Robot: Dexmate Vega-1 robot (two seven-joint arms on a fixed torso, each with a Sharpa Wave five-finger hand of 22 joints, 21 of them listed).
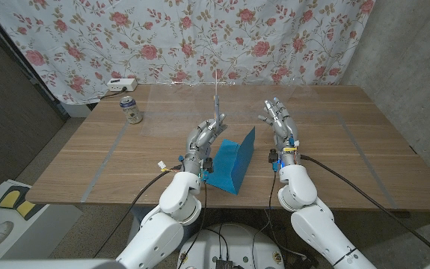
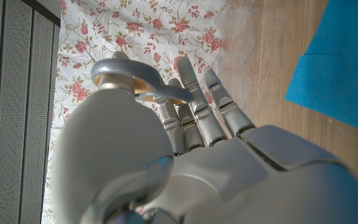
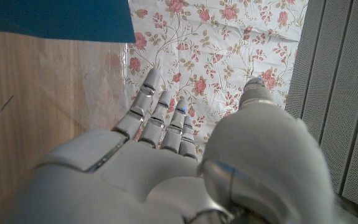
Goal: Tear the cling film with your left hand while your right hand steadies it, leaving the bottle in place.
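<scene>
A folded blue sheet of card stood near the table's front edge at about six o'clock from the table's middle, between the two arms. A thin pale strip rose from around the left hand's fingertips toward twelve o'clock; it was the blade of scissors held in that hand. The film itself would likely be very light, limp, clingy and quick to stretch or bunch, so it would want a firm pinch near its free edge and a pull. The card looked light too, apt to slide or tip unless pressed down along its top.

The left hand [image 1: 202,139] was just beside the card at its ten o'clock, fingers extended and close together; it held the scissors. The right hand [image 1: 280,121] hovered at the card's two o'clock, apart from it, fingers spread and holding nothing.

A can [image 1: 131,110], perhaps the task's "bottle", stood well apart at ten o'clock on the wooden table [image 1: 349,149]. A floral curtain [image 1: 200,37] hung behind.
</scene>
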